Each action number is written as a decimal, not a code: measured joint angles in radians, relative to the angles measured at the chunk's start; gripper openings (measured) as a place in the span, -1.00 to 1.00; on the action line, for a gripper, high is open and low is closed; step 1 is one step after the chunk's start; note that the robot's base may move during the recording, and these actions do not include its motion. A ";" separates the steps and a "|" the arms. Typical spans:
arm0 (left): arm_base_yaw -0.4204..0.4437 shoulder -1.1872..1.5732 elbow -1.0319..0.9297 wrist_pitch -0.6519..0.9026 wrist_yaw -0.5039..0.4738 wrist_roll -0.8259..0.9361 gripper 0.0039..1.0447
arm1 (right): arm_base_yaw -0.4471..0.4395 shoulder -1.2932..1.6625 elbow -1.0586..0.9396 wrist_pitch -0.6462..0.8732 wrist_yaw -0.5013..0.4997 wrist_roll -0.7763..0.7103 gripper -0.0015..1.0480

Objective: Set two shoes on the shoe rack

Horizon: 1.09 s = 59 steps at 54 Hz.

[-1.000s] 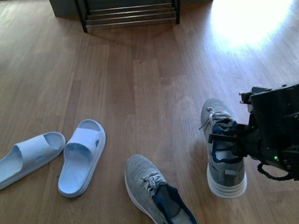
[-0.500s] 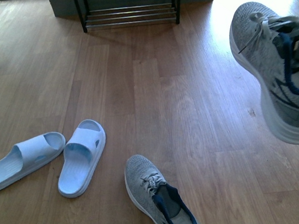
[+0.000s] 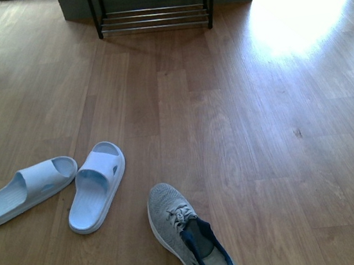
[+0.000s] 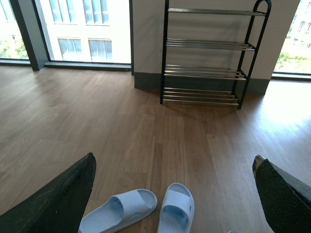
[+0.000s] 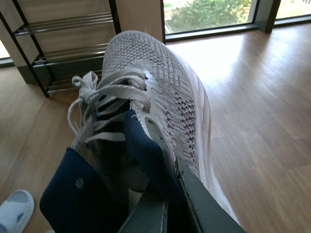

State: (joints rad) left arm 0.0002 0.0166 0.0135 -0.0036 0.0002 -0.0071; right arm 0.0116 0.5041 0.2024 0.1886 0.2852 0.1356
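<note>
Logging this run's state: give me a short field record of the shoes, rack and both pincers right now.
held sneaker: clamped at its collar by right pincer
floor sneaker: lying on the floor, untouched
slides: side by side on floor, left of floor sneaker
shoe rack: no shoes on it
left pincer: open, empty

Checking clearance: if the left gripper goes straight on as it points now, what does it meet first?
Probably the black-framed shoe rack or the wall behind it, beyond the pale blue rubber slides; depth unclear.
</note>
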 joint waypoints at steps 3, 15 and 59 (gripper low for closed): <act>0.000 0.000 0.000 0.000 0.000 0.000 0.83 | 0.048 -0.072 -0.039 -0.024 0.045 -0.009 -0.97; 0.000 0.000 0.000 0.000 0.000 0.000 0.83 | 0.089 -0.212 -0.127 -0.046 0.019 -0.024 -0.97; -0.140 0.134 0.059 -0.190 -0.452 -0.297 0.83 | 0.089 -0.217 -0.127 -0.046 0.029 -0.024 -0.97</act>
State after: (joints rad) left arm -0.1394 0.1501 0.0727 -0.1940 -0.4515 -0.3042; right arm 0.1009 0.2871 0.0753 0.1425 0.3141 0.1116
